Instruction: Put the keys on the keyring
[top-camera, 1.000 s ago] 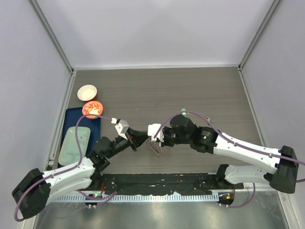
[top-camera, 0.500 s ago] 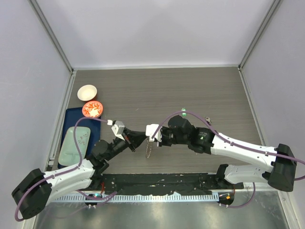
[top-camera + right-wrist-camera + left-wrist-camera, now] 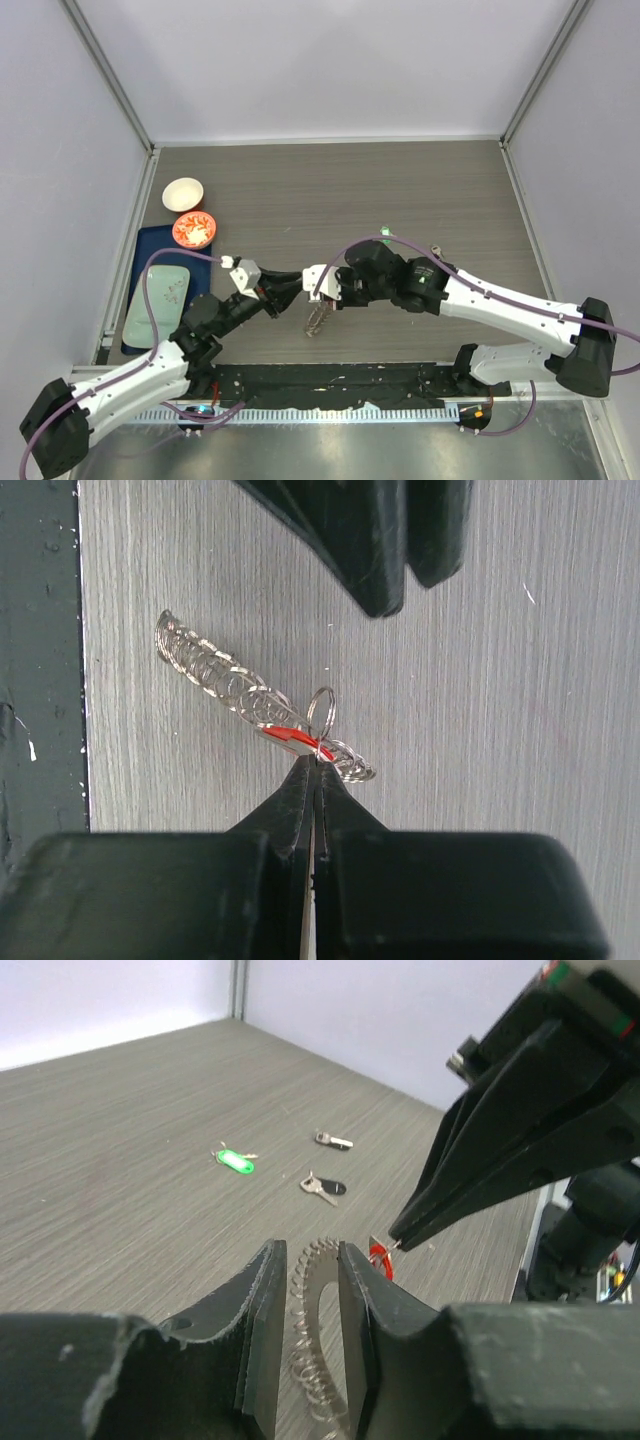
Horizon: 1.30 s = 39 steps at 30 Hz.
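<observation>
We pinched the coiled keyring [image 3: 288, 739] in the right gripper [image 3: 312, 764], apparently mid-threading the keyring [image 3: 215, 680]; the left gripper [image 3: 308, 1260], parted at nine o'clock, next needed to steady it.

A wood-grain desk [image 3: 400, 180] in grey-brown fills the middle of the top view, its planks running left to right. Plain pale walls close it in on three sides: a back wall [image 3: 330, 60], a left wall [image 3: 50, 200] and a right wall [image 3: 590, 150], all a faint lilac white. Slim metal posts [image 3: 105, 70] run along the two rear corners, and a thin metal trim edges the desk where it meets the walls. A black strip [image 3: 340, 380] lines the near edge, with a white toothed rail [image 3: 330, 412] just beyond it and a brushed metal surface [image 3: 400, 450] at the very bottom. The light is soft and even, with only faint shadows.
</observation>
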{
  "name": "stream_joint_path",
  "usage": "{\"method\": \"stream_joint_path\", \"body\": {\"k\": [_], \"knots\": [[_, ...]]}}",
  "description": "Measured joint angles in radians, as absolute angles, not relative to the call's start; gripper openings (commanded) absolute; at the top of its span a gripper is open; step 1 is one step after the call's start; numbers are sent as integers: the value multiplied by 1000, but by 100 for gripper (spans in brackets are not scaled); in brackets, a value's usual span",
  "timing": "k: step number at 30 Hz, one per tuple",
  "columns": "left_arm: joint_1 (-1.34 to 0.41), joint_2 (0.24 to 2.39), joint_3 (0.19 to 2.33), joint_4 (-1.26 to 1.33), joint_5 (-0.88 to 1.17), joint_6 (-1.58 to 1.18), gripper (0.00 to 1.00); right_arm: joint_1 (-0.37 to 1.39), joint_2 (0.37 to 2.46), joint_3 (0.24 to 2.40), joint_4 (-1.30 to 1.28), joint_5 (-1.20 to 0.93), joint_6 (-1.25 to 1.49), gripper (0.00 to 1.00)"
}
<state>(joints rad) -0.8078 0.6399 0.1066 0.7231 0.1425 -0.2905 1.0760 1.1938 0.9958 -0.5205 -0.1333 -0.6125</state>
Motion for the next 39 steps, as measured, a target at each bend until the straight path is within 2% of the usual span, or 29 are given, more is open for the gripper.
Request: {"method": "stream_joint_path", "body": {"k": [10,14,29,39], "knots": [[-805,791,204,640,373,-106,40,1081,1226,1069,-617,-124,-659,1],[-805,811,236,599,463,-38,41,1085,1235,1072,-630,-123,-662,1],[-799,908,331,471,588,94,27,1091,1241,1078,-673,-122,-668,1],[-796,943,353,459,614,117,31,1088,1230,1079,-701,-115,-668,1]]}}
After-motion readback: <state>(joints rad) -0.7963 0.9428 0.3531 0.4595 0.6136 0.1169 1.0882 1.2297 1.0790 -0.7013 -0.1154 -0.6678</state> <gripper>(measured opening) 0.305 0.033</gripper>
